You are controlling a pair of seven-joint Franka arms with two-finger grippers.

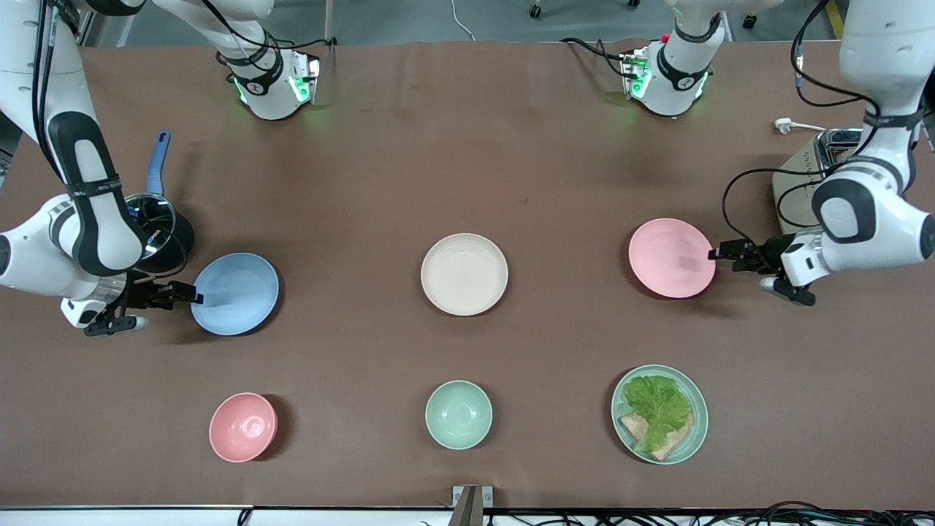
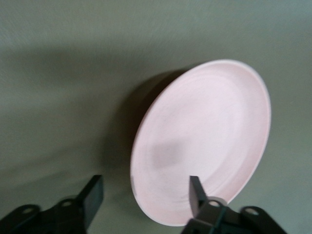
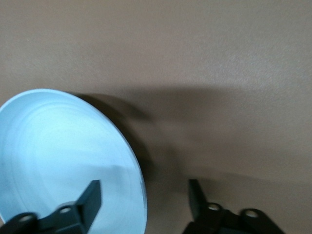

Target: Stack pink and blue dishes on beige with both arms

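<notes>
The cream-beige plate lies bare at the table's middle. Toward the left arm's end rests the pale pink plate, and my left gripper is at its rim. In the left wrist view the left gripper is open, with the pink plate's edge between its two fingers. Toward the right arm's end sits the light blue plate. My right gripper is at that plate's rim, also open, one finger over the blue plate, the other outside it.
Nearer the front camera stand a small pink bowl, a mint-green bowl and a mint-green plate with lettuce and bread. A blue-handled pan is beside the right arm. A silver toaster stands by the left arm.
</notes>
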